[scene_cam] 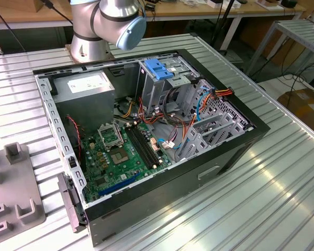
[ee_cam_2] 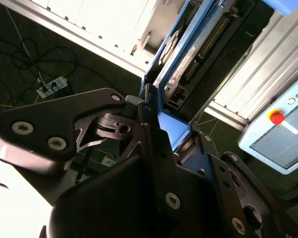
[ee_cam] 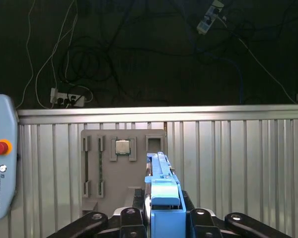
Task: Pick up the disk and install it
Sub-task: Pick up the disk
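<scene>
Ribbed metal desk (scene_cam: 282, 178) takes up most of exterior view, open PC case (scene_cam: 199, 178) mid-frame. In first wrist view, claw (ee_cam: 165, 220) clamped on disk (ee_cam: 160, 171), held edge-on, desk behind it. Guessing disk is stiff, dense, hates knocks. Blue carrier probably slick, so pinch flat faces, not connector end.

Bright even light and glare on the ribbed table (scene_cam: 275, 180) are recorded in the exterior view, while the floor (ee_cam: 139, 49) is left dark in both wrist views.

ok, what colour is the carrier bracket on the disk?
Bright blue, around the disk; shows best in the first wrist view.
</scene>
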`<control>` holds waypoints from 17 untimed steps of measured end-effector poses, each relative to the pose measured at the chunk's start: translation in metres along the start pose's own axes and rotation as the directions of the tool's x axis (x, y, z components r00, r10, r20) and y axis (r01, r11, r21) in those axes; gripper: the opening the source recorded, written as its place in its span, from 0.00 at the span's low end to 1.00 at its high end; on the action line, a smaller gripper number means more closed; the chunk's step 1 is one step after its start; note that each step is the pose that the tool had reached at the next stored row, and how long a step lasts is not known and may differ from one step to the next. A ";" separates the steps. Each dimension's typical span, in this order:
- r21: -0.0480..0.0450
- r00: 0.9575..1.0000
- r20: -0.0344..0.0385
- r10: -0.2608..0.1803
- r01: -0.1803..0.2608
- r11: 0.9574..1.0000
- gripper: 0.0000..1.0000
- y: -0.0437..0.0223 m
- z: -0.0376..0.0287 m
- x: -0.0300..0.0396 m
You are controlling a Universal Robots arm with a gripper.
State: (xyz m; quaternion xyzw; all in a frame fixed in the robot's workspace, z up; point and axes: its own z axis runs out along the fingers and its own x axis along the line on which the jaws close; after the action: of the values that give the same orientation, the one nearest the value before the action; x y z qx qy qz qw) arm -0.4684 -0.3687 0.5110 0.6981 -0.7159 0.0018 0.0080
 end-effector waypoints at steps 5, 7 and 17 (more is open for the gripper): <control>0.000 1.000 0.000 0.000 0.000 1.000 0.37 -0.0038 0.0001 -0.0001; 0.000 1.000 0.000 0.000 0.000 1.000 0.37 -0.0054 0.0001 -0.0002; 0.000 1.000 0.000 0.000 0.000 1.000 0.37 -0.0125 0.0003 -0.0003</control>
State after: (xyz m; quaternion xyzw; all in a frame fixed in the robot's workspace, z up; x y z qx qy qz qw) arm -0.4560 -0.3687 0.5106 0.6981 -0.7159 0.0018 0.0081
